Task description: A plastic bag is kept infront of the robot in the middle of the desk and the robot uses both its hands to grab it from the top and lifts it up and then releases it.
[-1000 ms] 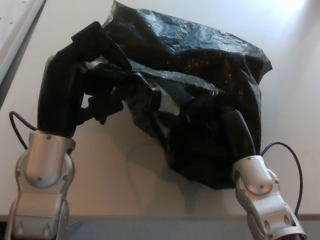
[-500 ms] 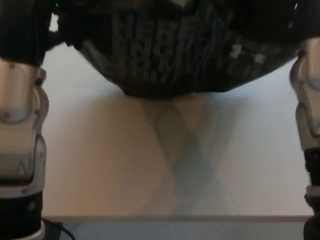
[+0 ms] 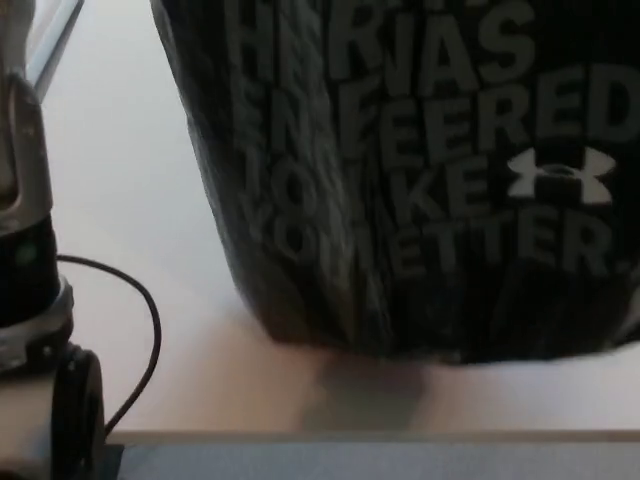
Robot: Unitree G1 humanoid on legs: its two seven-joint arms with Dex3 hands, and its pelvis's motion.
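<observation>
Bag: the black plastic bag (image 3: 430,190) with pale printed lettering now hangs close before the camera, filling most of the view; a second ago it lay crumpled on the surface.
Meaning: by my reading the lift is done or near its top, and only the release remains.
Hands: neither shows, so their grip cannot be told; both must be above the frame.
Left arm: only its silver-and-black forearm (image 3: 30,280) and a black cable (image 3: 150,330) show.
Surface: pale surface (image 3: 130,200), with the bag's shadow beneath.
Room: a light rail (image 3: 55,40) at upper left.
</observation>
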